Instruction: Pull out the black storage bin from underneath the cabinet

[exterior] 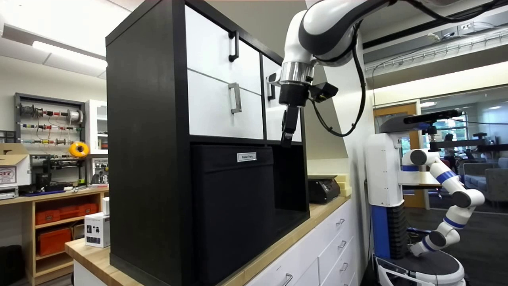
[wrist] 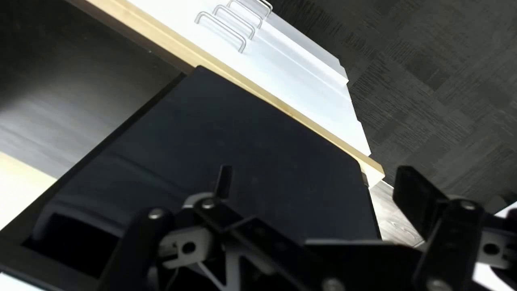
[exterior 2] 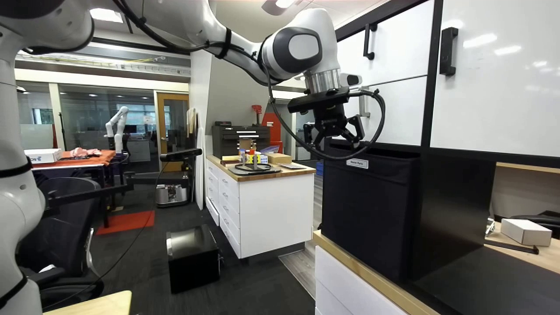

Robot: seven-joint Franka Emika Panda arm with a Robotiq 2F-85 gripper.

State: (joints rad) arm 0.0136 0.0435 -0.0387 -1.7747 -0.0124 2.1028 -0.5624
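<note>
The black storage bin [exterior: 238,214] stands in a lower compartment of the cabinet [exterior: 145,139]. A small white tag [exterior: 247,157] sits near its top edge. The bin [exterior 2: 367,205] and cabinet [exterior 2: 431,87] also show in an exterior view. In the wrist view the flat front of the bin [wrist: 258,133] fills the middle. My gripper [exterior: 286,141] hangs in front of the cabinet at about the height of the bin's top edge. Its fingers are spread with nothing between them in an exterior view [exterior 2: 333,139] and the wrist view [wrist: 317,184]. I cannot tell whether it touches the bin.
The cabinet stands on a wooden top [exterior: 317,214] over low white drawers [exterior: 285,262] with metal handles. Cabinet drawer handles [exterior: 235,98] stick out above the bin. An open compartment [exterior: 289,178] lies beside the bin. A black device [exterior: 323,188] stands farther along the wooden top.
</note>
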